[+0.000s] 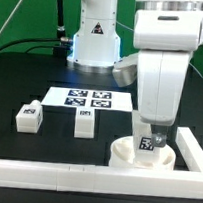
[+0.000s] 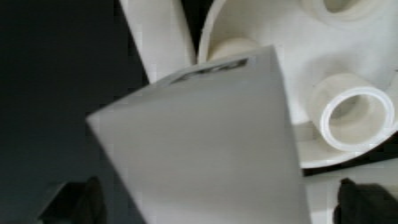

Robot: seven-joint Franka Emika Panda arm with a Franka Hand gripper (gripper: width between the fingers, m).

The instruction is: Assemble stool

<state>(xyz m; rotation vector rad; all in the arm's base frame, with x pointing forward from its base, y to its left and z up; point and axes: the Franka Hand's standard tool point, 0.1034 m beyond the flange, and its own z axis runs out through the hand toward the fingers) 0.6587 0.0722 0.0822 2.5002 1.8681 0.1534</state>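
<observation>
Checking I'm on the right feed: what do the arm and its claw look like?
The glossy white robot arm has bulky, rounded plastic shells. Its white base column bears a black triangular warning sticker, with a blue glow low on one side. The claw looks grey below the white wrist, and its fingers are dark.

Wrist cam: the leg filled most of the frame, tilted, with its plain white face toward the lens. A strip of its tag showed on the far edge. Behind it lay the seat disc, with two raised ring sockets, one just beside the leg. The gripper straddled the leg, dark fingertips clear of both sides, jaws wide. The table was dark.
</observation>
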